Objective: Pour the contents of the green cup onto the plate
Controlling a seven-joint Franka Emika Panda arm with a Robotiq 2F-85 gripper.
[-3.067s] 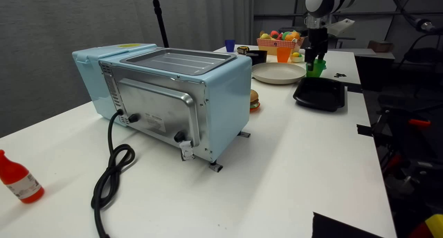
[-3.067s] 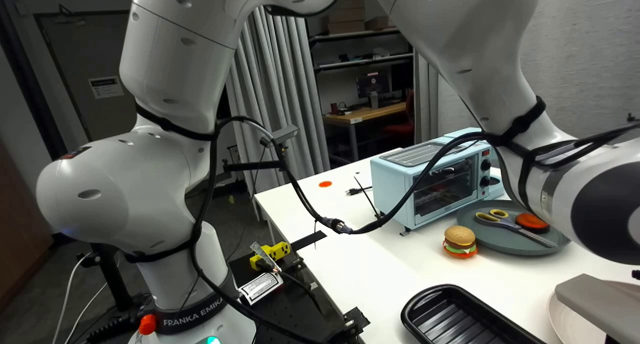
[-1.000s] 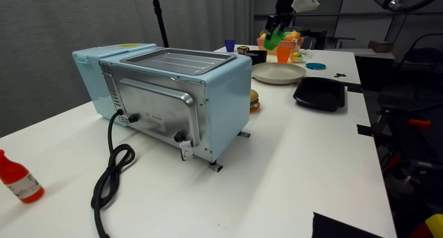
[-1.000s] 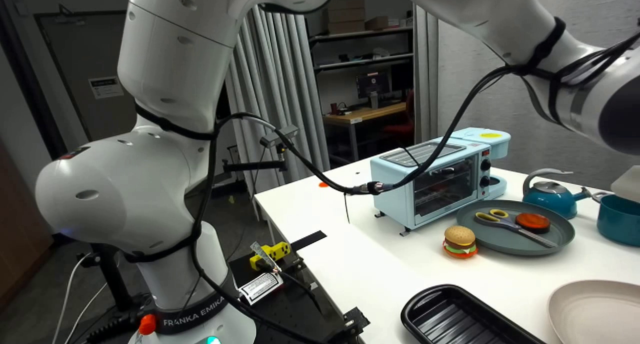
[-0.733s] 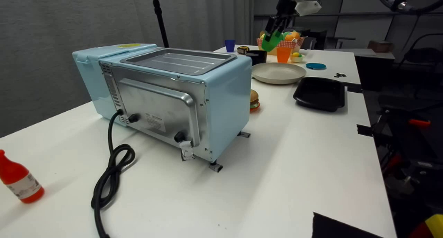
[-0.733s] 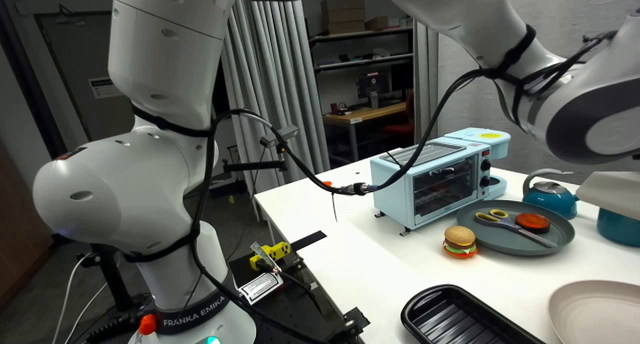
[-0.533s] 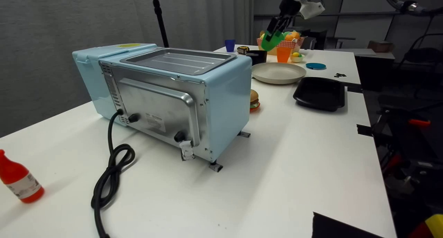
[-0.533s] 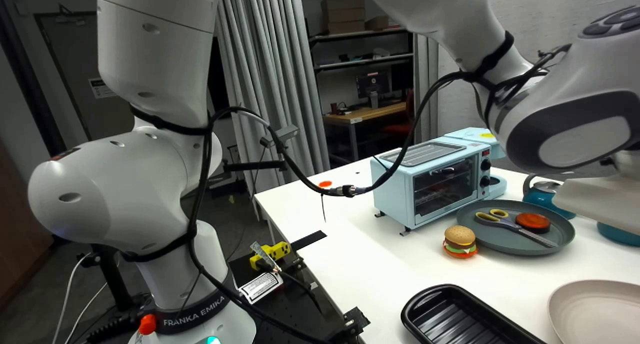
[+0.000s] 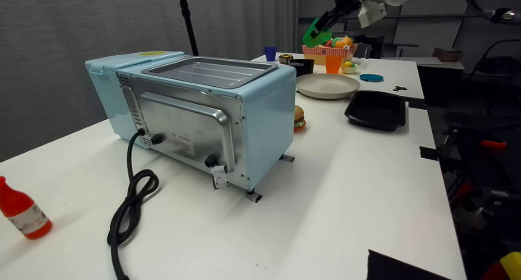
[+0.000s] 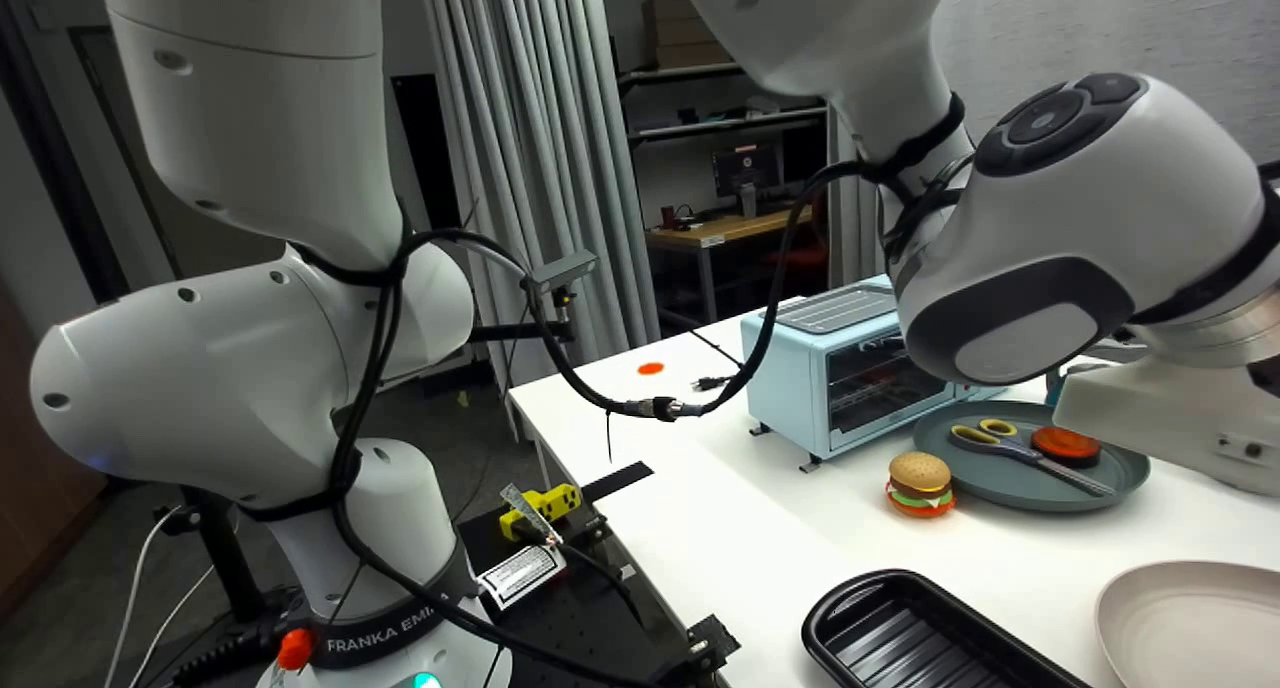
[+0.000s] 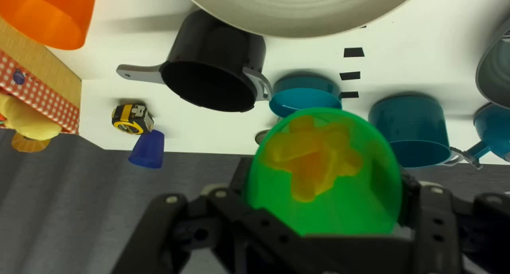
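The green cup (image 11: 342, 198) hangs tilted, up off the white table (image 9: 358, 190), yellow-orange contents (image 11: 314, 154) showing in it. I have the gripper (image 11: 324, 184) clamped on it — a finger each side. Wrist view: cream plate (image 11: 305, 15) at 12 o'clock from it, teal pot (image 11: 408, 120) at 2, blue cup (image 11: 147, 148) at 9 — black pot (image 11: 215, 43) between 10 and 11.

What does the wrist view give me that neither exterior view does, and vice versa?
Only the wrist view: the orange-yellow contents of the green cup, and the teal pot.
Only the exterior views, both of them: the toaster oven, burger and black tray.
Shared, chiefly: the plate, in all three; the gripper holding the cup, in an exterior view too.
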